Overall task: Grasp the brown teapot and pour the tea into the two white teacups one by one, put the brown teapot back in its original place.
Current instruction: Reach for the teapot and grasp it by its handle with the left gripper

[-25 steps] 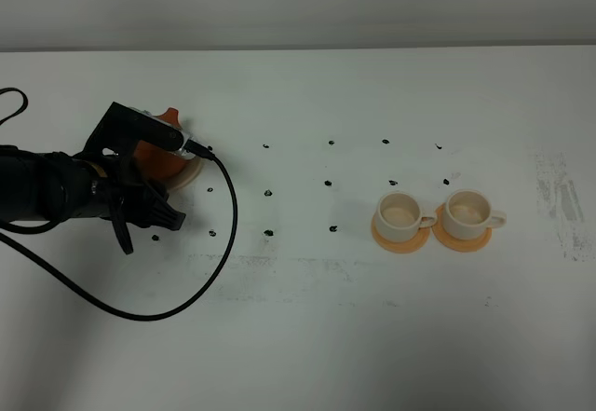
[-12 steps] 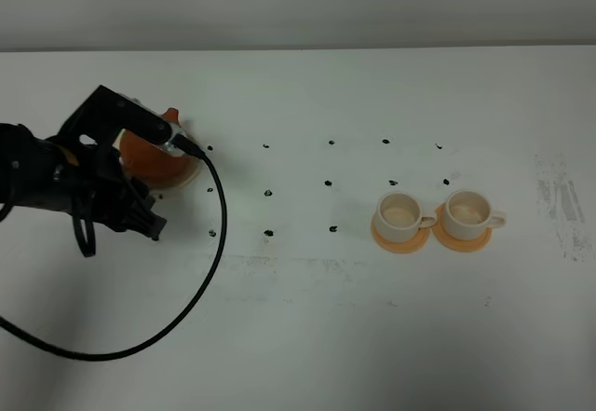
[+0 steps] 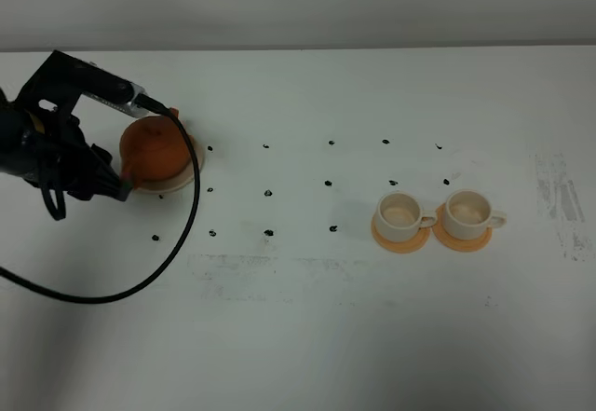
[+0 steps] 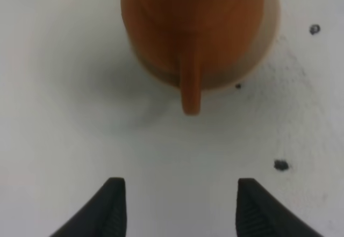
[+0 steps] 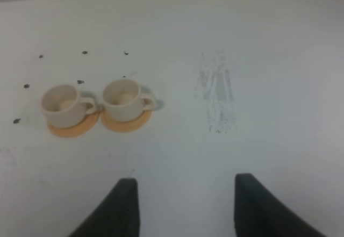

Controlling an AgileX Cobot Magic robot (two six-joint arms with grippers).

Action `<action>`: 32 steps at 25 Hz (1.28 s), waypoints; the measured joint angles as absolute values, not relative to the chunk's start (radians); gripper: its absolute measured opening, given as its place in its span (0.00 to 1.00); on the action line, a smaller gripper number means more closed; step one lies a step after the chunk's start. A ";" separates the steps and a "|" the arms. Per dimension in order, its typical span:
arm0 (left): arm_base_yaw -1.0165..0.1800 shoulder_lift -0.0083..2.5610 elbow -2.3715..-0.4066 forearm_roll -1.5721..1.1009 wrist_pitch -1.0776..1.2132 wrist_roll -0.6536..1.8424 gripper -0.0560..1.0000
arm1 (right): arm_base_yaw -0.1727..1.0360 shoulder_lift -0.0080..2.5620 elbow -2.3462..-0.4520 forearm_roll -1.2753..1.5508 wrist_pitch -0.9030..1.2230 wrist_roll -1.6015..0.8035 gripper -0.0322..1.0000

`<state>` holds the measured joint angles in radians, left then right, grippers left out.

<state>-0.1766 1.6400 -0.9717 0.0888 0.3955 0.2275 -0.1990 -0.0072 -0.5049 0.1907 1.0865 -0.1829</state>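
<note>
The brown teapot [image 3: 154, 147] stands upright on its beige saucer [image 3: 192, 165] at the left of the table. In the left wrist view the teapot [image 4: 193, 27] has a short straight stub [image 4: 190, 89] pointing at my left gripper [image 4: 181, 196]. That gripper [image 3: 118, 187] is open, empty, and a short way clear of the stub. The two white teacups [image 3: 400, 212] [image 3: 466, 210] sit side by side on orange saucers [image 3: 402, 238] at right centre. My right gripper [image 5: 185, 194] is open over bare table, near the teacups [image 5: 62, 101] [image 5: 122, 96]. No tea is visible.
A black cable [image 3: 140, 285] loops from the left arm across the table in front of the teapot. Small black dots [image 3: 268, 192] mark a grid on the white table. A grey scuffed patch [image 3: 559, 201] lies at the far right.
The left arm has swung back and to the left, off the teapot, which now shows almost in full on its saucer. The teacups have not moved.
</note>
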 joint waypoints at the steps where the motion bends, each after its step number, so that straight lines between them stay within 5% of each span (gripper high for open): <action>1: -0.177 1.666 -0.988 0.081 0.393 0.228 0.51 | -0.199 -0.007 -0.505 0.191 1.087 -0.183 0.44; 32: -0.177 1.936 -1.134 -0.061 0.314 0.225 0.46 | -0.199 -0.007 -0.505 0.191 1.087 -0.183 0.44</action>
